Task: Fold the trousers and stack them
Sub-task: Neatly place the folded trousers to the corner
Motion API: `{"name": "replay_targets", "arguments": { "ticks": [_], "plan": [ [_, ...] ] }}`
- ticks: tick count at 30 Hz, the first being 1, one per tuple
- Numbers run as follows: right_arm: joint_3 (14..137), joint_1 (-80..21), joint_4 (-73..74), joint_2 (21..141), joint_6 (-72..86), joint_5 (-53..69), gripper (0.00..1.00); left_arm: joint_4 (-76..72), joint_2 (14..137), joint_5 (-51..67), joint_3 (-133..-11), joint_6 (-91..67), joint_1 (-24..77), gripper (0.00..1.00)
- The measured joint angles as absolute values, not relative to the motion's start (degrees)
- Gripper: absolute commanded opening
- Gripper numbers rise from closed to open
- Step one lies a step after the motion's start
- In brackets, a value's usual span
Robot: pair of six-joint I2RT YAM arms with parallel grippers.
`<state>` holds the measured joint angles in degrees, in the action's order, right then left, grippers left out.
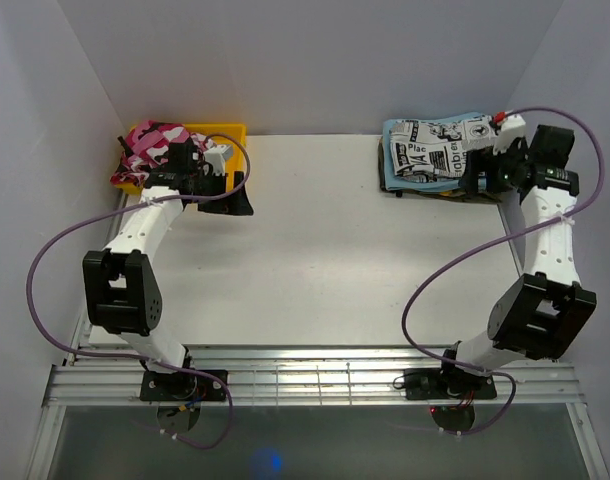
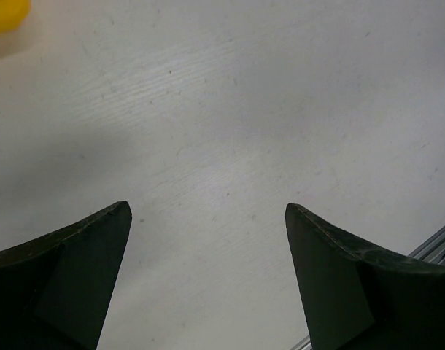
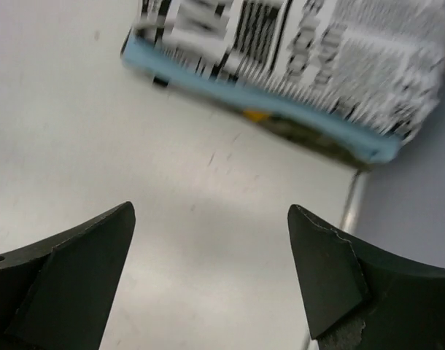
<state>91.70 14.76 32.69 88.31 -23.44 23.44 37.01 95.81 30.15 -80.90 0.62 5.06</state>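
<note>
flat white table [image 1: 335, 250] spans scene. folded white newspaper-print fabric trousers [image 1: 435, 148] lie at far right corner, on top of plain light blue folded cloth [image 1: 389, 160]. yellow plastic bin [image 1: 225, 132] at far left holds pink camouflage garment [image 1: 145, 145]. right gripper [image 3: 211, 211] just near of trousers, fingers apart, holding nothing. left gripper [image 2: 208, 211] beside bin over bare table, fingers wide apart, holding nothing.

Soft, even light falls from overhead; the white table [image 1: 315, 260] is bright without glare, and the arms throw only faint shadows on it. The view from above is sharp, though the walls splay outward at its edges; the right wrist view is smeared (the print on the trousers [image 3: 317, 51] runs into streaks); the left wrist view is crisper, with the yellow bin [image 2: 4, 14] a soft blur in the corner.
</note>
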Motion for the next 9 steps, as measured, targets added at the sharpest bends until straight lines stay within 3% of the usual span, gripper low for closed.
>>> {"name": "replay_targets", "arguments": {
  "ticks": [5, 9],
  "plan": [
    [65.87, 15.33, 35.79, 80.03, -25.78, 27.16, 0.90, 37.89, 90.65, 27.68, -70.61, 4.14, 5.10, 0.98],
    [54.22, 14.46, 37.39, 71.59, -25.98, 29.34, 0.90, 38.22, 84.82, 27.38, -65.04, 4.56, 5.10, 0.98]
  ]
}}
